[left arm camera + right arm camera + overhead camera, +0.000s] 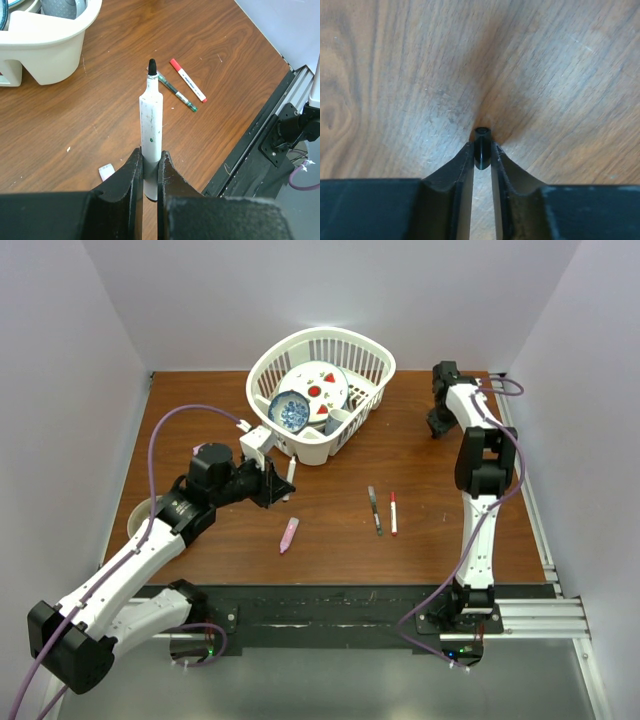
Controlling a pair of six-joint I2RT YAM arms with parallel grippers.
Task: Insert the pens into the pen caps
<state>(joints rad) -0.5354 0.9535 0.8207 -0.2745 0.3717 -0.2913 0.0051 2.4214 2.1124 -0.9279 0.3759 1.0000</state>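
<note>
My left gripper [150, 157] is shut on a white-barrelled pen [151, 130], whose black tip points away from the jaws, above the table. In the top view this left gripper [275, 482] is just in front of the basket. At the table's far right, my right gripper [437, 426] is down at the wood. There the right gripper [482, 152] has a small black pen cap [483, 145] pinched between its fingertips, standing on the table. A dark grey pen [374, 509] and a white pen with a red end [393, 512] lie side by side mid-table. The pink marker [289, 534] lies nearer the front.
A white basket [372, 370] holding plates stands at the back centre, close to the left gripper. A small pale piece [106, 172] lies on the wood beside the left jaws. A round rim [140, 512] shows at the left edge under the left arm.
</note>
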